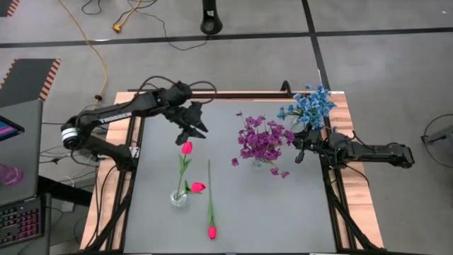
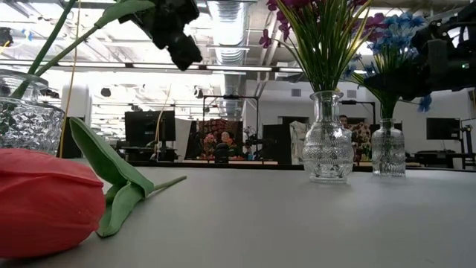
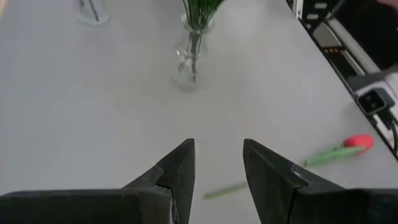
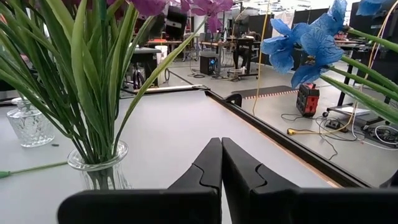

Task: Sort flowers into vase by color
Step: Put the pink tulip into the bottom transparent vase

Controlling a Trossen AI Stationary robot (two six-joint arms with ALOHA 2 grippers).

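A: Left arm?
B: Reaching across the table's far left part, left gripper [image 1: 195, 128] raised, fingers parted.
A: Right arm?
B: Stretched along the right edge, right gripper [image 1: 298, 151] fingers pressed together.

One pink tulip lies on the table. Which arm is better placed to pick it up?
Left. The left gripper is open above the table's left half, nearer the lying tulip. The right gripper is shut by the purple flowers, farther away.

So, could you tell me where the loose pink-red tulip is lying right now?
In the high view, the loose tulip lies flat on the table's near-centre, bud toward the front edge, just right of the small vase holding two other tulips and apart from it.
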